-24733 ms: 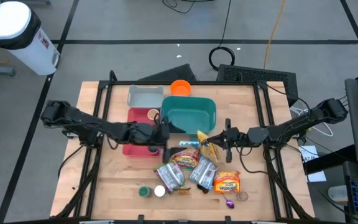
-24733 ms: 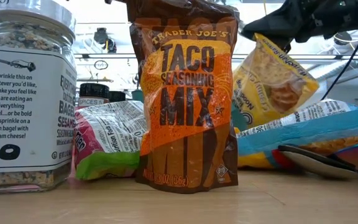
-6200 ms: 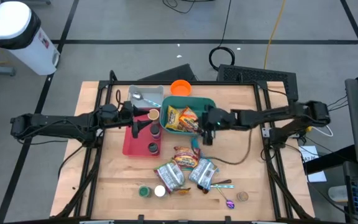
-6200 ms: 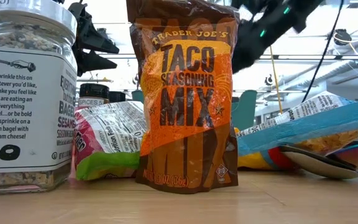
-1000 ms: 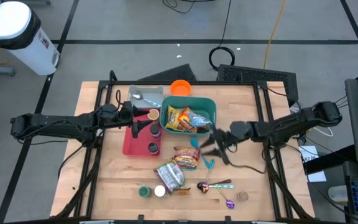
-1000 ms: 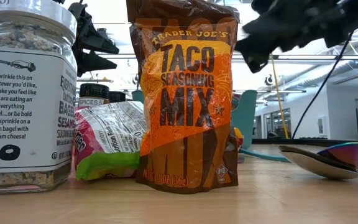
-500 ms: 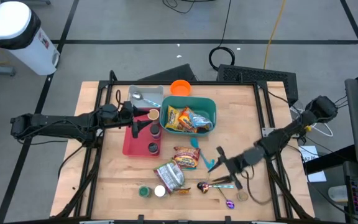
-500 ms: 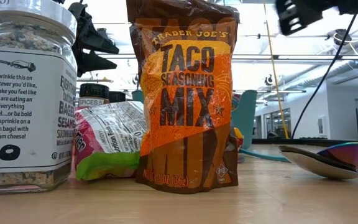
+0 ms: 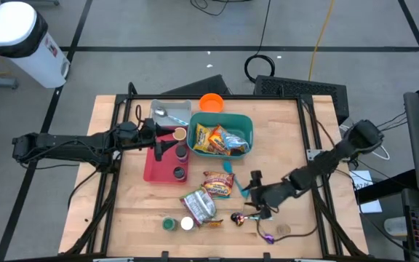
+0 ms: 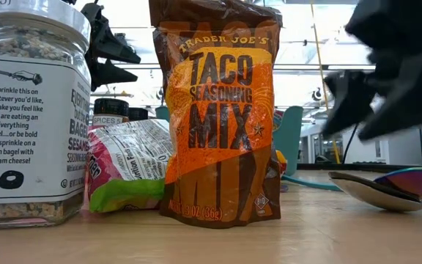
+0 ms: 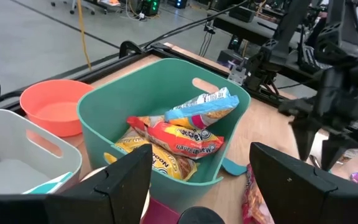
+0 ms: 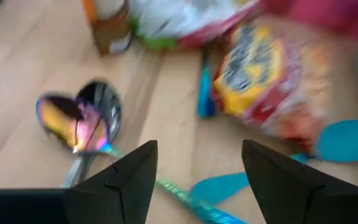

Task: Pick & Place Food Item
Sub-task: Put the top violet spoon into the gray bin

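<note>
since half a second ago the right gripper (image 9: 254, 193) has dropped lower over the spoons (image 12: 82, 124), fingers spread, holding nothing; since the earliest frame three food packets have gone into the teal bin (image 9: 221, 136). wooden table (image 9: 297, 145): teal bin holds the noodle packets (image 11: 179, 140). red tray (image 9: 155, 169) beside it, left gripper (image 9: 167, 146) hovers there, jaws apart, empty. noodle packet (image 9: 219, 183) and pink-green bag (image 10: 127, 172) lie loose on table. taco seasoning mix (image 10: 222, 117) upright beside seasoning jar (image 10: 28, 110)
</note>
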